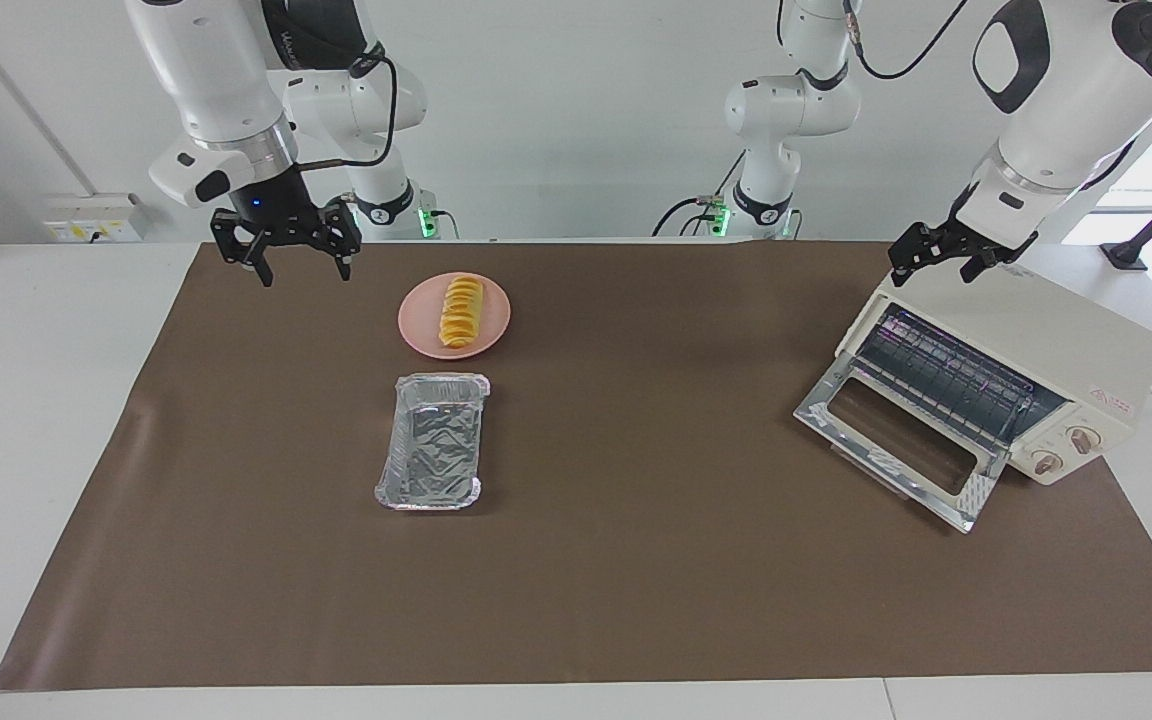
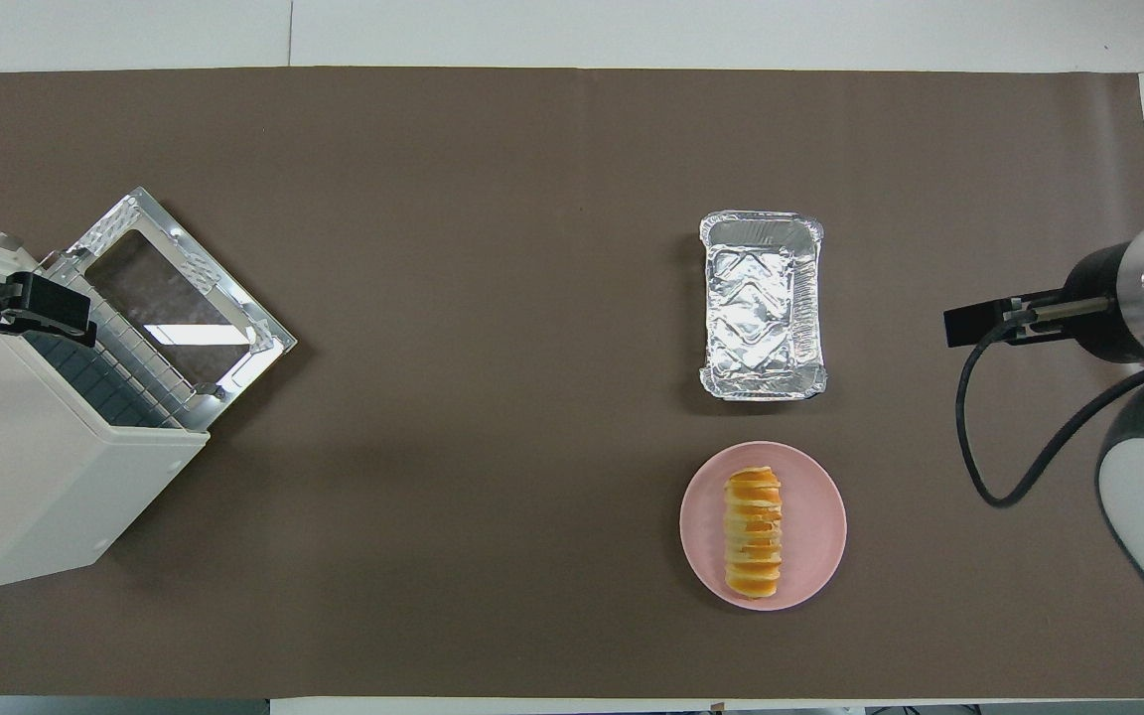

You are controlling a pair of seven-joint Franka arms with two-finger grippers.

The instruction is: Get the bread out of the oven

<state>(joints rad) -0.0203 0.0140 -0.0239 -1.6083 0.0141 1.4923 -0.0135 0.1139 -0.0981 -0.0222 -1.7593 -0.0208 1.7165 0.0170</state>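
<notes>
Bread (image 1: 461, 311) sat on the pink plate (image 1: 496, 322), lying lengthwise along the near-far line, nothing touching it. Plate was at the robots' end of the brown mat (image 1: 636, 600), toward the right arm's end of the table, its rim a short way in from the mat's edge.

Foil tray (image 1: 433, 441) lay just farther from the robots than the plate, a narrow strip of bare mat between them, long side running the same way as the bread. It held nothing.

Right gripper (image 1: 288, 250) hung in the air over the mat at the right arm's end, well apart from the plate, fingers spread apart and holding nothing. In the overhead view it sat over the mat's side edge, level with the foil tray.

Oven (image 1: 1066, 360) stood at the left arm's end, angled on the mat, its back corner off the mat onto the white table (image 1: 36, 400). Door (image 1: 901, 440) was dropped fully open, pointing toward the table middle and away from the robots; wire rack (image 1: 946, 375) visible inside, no bread on it.

Left gripper (image 1: 948, 255) waited just above the oven's top edge over the door opening, fingers apart, holding nothing. Could not tell whether it touched the casing.

Open room: the whole middle of the mat between tray and oven door was bare, as was the wide band along the mat's edge farthest from the robots.
</notes>
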